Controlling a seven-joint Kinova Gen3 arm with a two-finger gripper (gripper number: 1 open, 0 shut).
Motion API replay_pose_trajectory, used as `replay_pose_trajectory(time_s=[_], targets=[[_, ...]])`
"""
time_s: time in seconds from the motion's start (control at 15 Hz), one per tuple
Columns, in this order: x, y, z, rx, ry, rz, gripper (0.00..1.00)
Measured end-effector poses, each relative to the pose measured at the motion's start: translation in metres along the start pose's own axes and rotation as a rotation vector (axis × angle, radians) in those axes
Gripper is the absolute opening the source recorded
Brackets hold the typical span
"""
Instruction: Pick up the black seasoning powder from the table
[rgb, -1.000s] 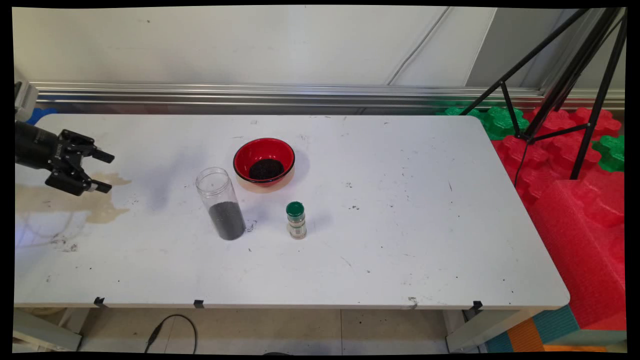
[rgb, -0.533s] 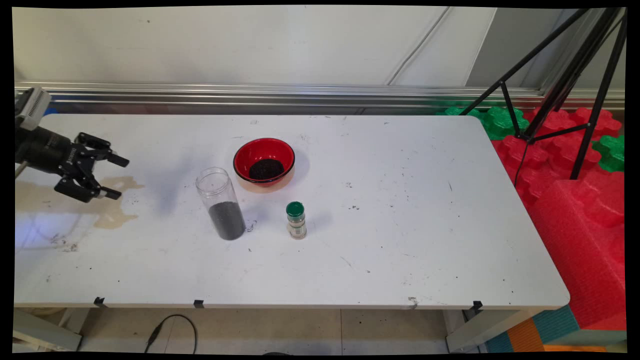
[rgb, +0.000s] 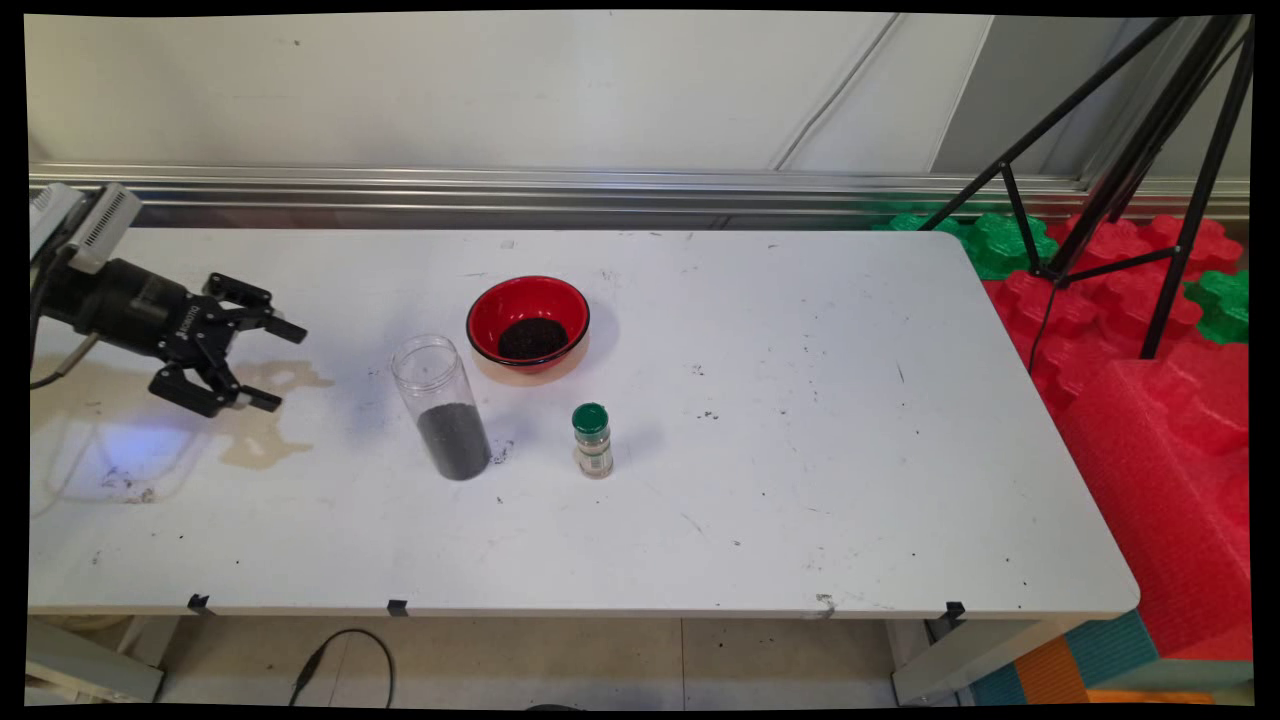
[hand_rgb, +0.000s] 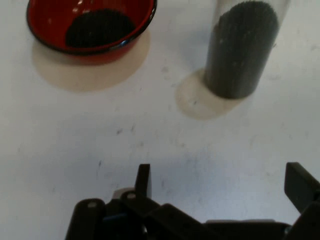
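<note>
Travelling rightward over the white table since a second ago, the black two-finger gripper, jaws spread and empty, closes on the clear plastic jar of dark granules, beside the red bowl.

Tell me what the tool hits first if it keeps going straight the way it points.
Probably the bare table top, short of the jar: the open tool points steeply down, and the hand view shows the jar ahead, slightly off centre. The bowl lies further back.
</note>
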Motion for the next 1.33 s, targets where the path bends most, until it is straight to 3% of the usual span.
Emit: replay_pose_trajectory(time_s=[0.73,1.33], targets=[[0.005,-0.005,0.050,-0.089,0.141,0.080,1.00],[0.004,-0.006,0.090,-0.123,0.207,0.108,1.00]])
